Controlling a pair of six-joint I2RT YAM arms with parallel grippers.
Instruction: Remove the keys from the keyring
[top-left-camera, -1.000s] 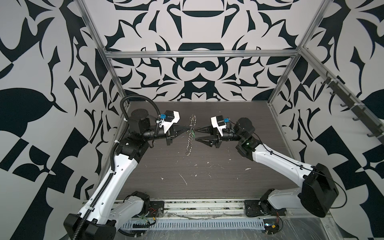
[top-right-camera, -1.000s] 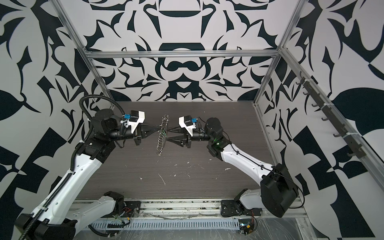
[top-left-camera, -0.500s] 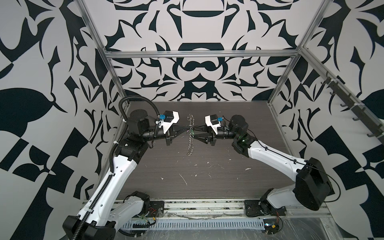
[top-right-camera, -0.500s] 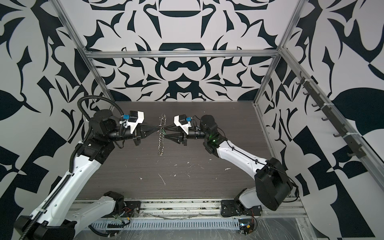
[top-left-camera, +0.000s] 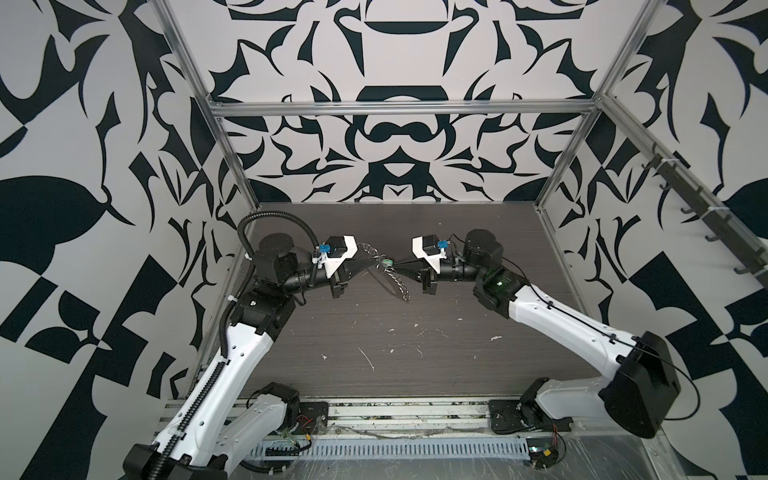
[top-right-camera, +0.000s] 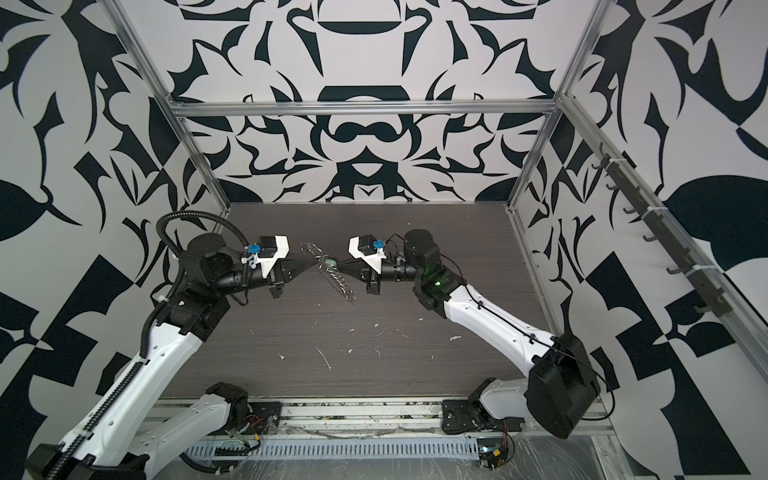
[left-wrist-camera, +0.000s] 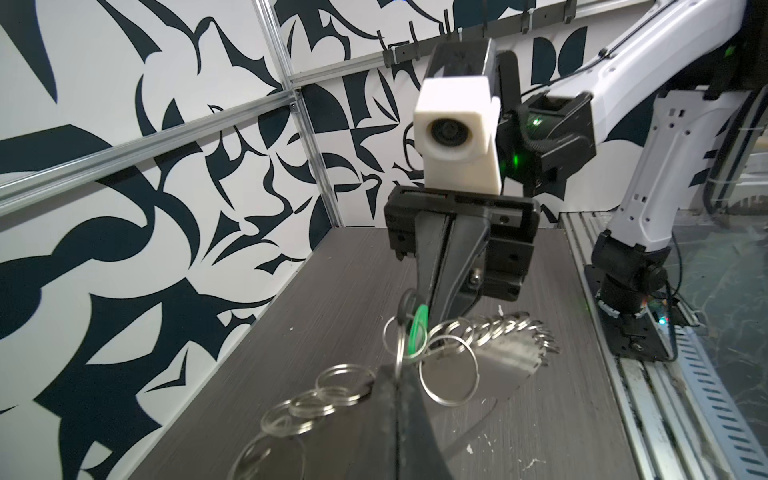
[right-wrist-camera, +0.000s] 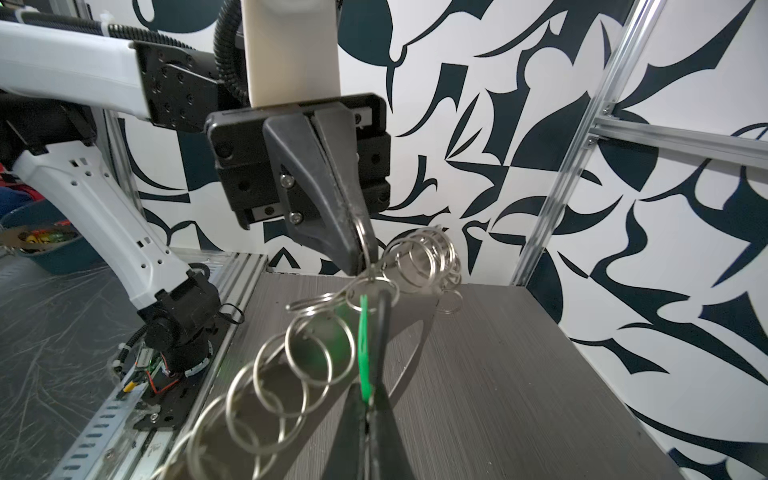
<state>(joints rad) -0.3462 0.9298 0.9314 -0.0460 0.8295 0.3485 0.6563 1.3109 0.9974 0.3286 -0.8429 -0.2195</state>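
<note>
Both grippers meet above the middle of the dark table. The keyring (top-left-camera: 395, 281) is a string of several silver split rings (right-wrist-camera: 291, 374), hanging slantwise between them in both top views (top-right-camera: 343, 283). My left gripper (top-left-camera: 376, 262) is shut on one silver ring (left-wrist-camera: 398, 347) of it. The keys show as a bright green tag (right-wrist-camera: 364, 349) with a dark key (right-wrist-camera: 384, 328) beside it. My right gripper (right-wrist-camera: 368, 405) is shut on the green tag's end (top-left-camera: 387, 262). In the left wrist view the tag (left-wrist-camera: 417, 328) sits just before the right gripper (left-wrist-camera: 440, 309).
The table (top-left-camera: 415, 365) carries scattered white flecks (top-left-camera: 368, 357). Aluminium frame posts (top-left-camera: 557, 174) stand at the back corners. A slotted cable rail (top-left-camera: 395, 451) runs along the front edge, and a hook rail (top-left-camera: 685, 195) hangs on the right wall.
My right gripper has moved left to the keyring and shut on the green tag. The string of rings now hangs slanted toward the right. The left gripper has stayed shut.
</note>
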